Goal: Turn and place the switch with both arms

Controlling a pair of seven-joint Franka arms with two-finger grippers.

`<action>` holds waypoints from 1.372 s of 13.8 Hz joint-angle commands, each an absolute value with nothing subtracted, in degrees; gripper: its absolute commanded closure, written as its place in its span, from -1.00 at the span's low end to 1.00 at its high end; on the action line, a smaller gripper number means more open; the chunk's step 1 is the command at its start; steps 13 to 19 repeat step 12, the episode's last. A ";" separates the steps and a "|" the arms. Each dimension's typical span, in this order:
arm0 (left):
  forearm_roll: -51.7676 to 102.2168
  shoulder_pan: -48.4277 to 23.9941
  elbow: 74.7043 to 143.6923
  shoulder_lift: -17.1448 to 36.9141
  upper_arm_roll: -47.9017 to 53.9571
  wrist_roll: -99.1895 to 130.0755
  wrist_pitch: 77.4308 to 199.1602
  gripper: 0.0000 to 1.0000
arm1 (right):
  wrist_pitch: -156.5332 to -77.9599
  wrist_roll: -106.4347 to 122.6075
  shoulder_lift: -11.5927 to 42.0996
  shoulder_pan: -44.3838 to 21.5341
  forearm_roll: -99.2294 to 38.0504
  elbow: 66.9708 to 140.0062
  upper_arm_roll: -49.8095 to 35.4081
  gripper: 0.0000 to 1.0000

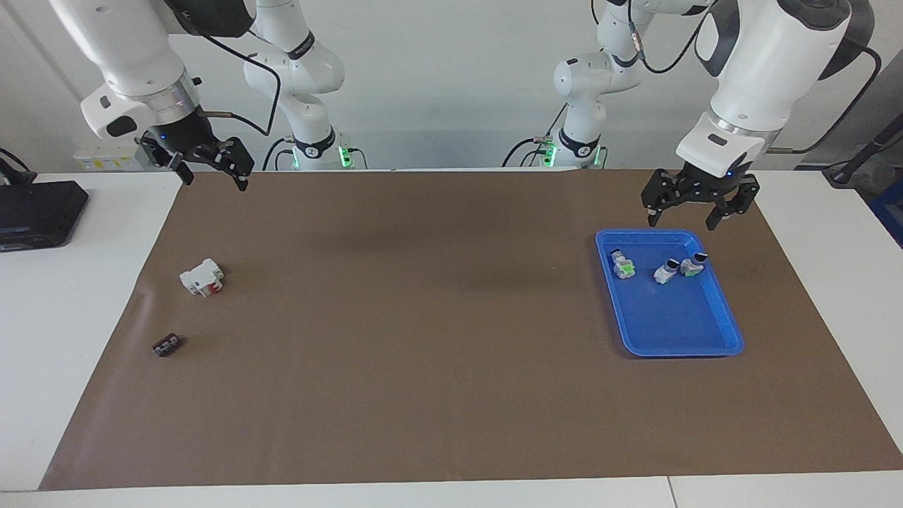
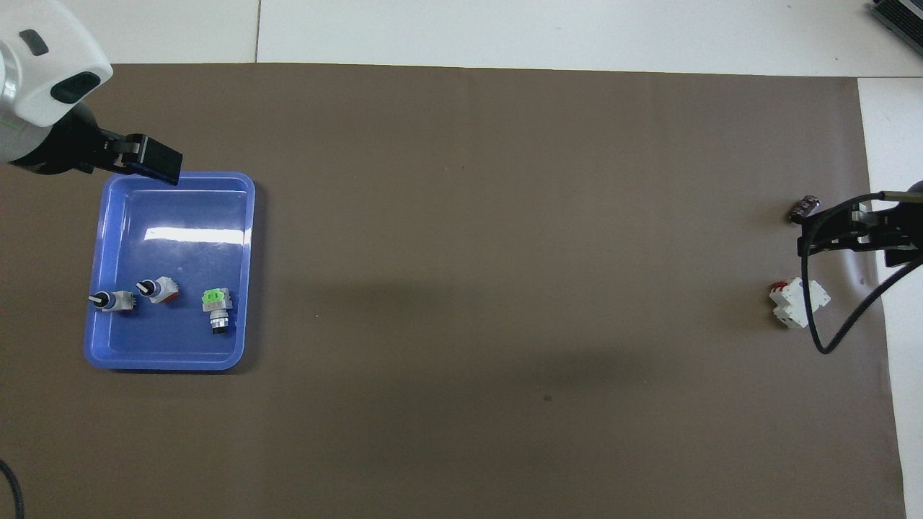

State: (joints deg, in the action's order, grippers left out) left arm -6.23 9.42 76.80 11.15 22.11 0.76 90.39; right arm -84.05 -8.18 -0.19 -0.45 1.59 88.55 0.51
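The switch [image 2: 159, 290] lies in the blue tray [image 2: 180, 187] with an orange part on one side and a black knob tip; it also shows in the facing view [image 1: 667, 270]. Two other switches lie beside it, one with a green top [image 2: 218, 308] and one with a black knob [image 2: 112, 300]. My left gripper [image 1: 695, 212] hangs open and empty in the air over the tray; the overhead view shows it too [image 2: 148, 158]. My right gripper [image 1: 211, 173] is open and empty, raised over the right arm's end of the mat [image 2: 815, 238].
A white block with a red part [image 1: 202, 276] and a small dark piece [image 1: 166, 345] lie on the brown mat toward the right arm's end. A black device [image 1: 35, 212] sits on the white table off the mat at that end.
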 commanded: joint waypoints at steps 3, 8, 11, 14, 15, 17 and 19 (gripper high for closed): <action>-5.45 10.20 78.57 9.58 21.62 0.09 90.27 -1.00 | -84.64 -8.26 -0.79 -0.62 1.67 89.64 0.97 -1.00; -5.01 10.20 77.70 9.67 21.09 0.09 88.42 -1.00 | -84.55 -8.26 -0.97 -0.79 1.67 89.74 1.14 -1.00; -5.01 10.20 77.34 9.76 21.09 0.09 86.57 -1.00 | -84.64 -8.17 -0.97 -0.70 1.67 89.74 1.23 -1.00; -5.01 10.20 77.26 9.67 21.09 0.09 86.57 -1.00 | -84.64 -8.26 -0.88 -0.70 1.67 89.74 1.23 -1.00; -5.01 10.20 77.26 9.67 21.09 0.09 86.57 -1.00 | -84.64 -8.26 -0.88 -0.70 1.67 89.74 1.23 -1.00; -5.01 10.20 77.26 9.67 21.09 0.09 86.57 -1.00 | -84.64 -8.26 -0.88 -0.70 1.67 89.74 1.23 -1.00; -5.01 10.20 77.26 9.67 21.09 0.09 86.57 -1.00 | -84.64 -8.26 -0.88 -0.70 1.67 89.74 1.23 -1.00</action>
